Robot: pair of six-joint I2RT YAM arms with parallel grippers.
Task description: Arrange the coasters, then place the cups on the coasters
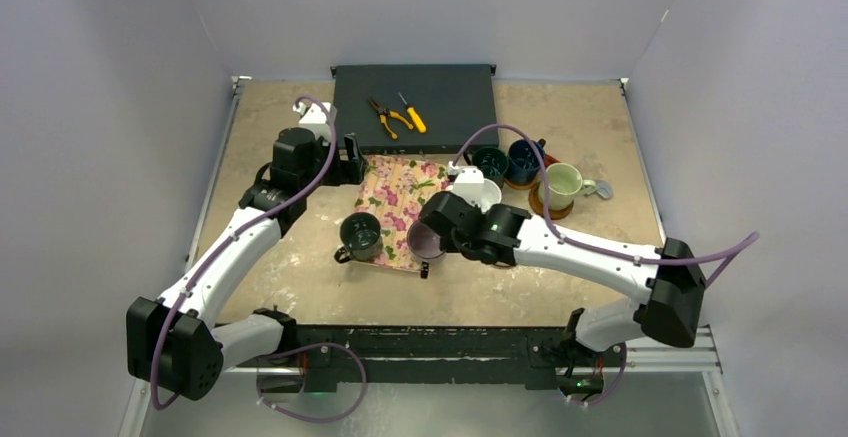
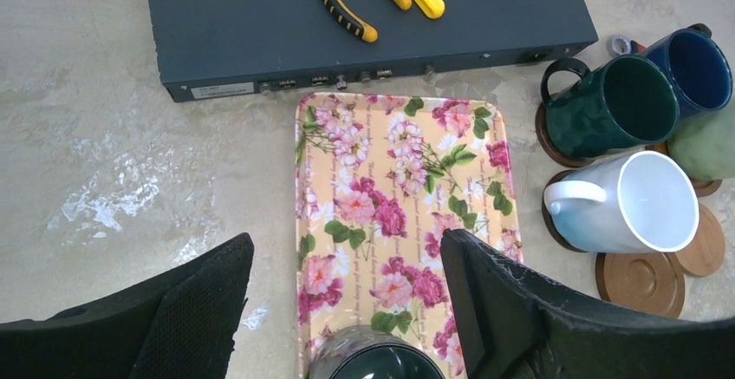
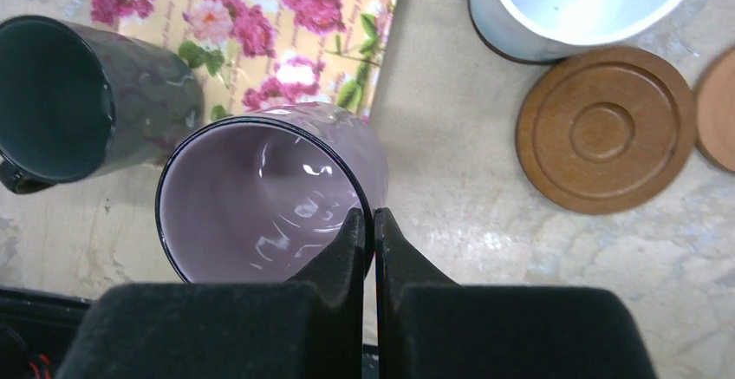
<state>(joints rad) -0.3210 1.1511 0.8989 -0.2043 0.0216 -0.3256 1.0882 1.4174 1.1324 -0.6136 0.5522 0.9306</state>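
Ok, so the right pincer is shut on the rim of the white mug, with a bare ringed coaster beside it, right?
No: the right pincer is shut on the rim of the purplish mug, not the white mug, as the right wrist view shows. The bare ringed coaster is beside it.

Box [image 1: 413, 107] rear centre, pliers [image 1: 390, 117] on top. Tray [image 1: 395, 192] just in front of it. Near-left cup [image 1: 360, 235] and near-right cup [image 1: 425, 242] at the tray's near corners. Four cups [image 1: 562, 184] right of tray, on coasters [image 1: 545, 207]; two bare coasters [image 2: 640, 282] just in front of them.
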